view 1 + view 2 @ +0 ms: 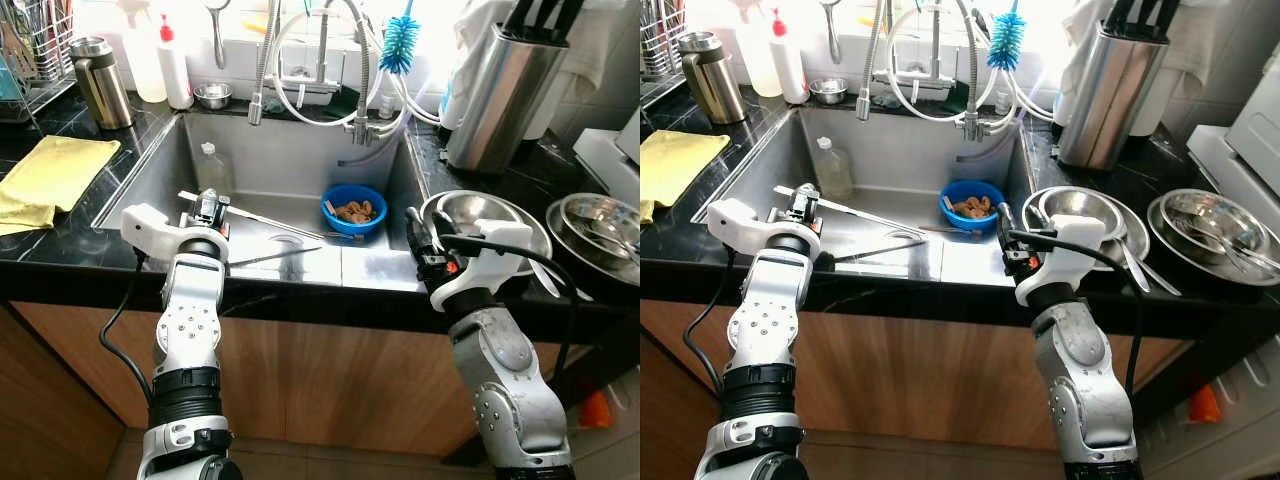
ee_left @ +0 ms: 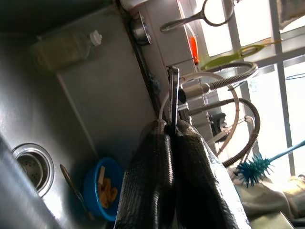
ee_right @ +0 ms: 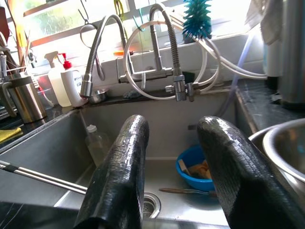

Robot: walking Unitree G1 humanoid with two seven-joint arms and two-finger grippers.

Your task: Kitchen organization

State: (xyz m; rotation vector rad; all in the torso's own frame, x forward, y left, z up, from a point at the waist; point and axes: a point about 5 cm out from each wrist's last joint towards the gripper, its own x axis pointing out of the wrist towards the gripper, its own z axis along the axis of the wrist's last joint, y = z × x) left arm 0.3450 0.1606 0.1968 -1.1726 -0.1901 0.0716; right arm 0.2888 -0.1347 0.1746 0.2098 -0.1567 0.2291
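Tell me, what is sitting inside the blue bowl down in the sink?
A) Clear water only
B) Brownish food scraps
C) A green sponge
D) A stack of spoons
B: the blue bowl on the floor of the sink holds brownish-orange food scraps, seen from the head views and again past the open right end effector.

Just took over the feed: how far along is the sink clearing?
Nothing looks put away yet. In hand: the left end effector is shut on a long metal utensil held over the sink. The right end effector is open, at the counter edge beside the steel bowl. Left: the blue bowl with scraps, a utensil on the sink floor, the plastic bottle.
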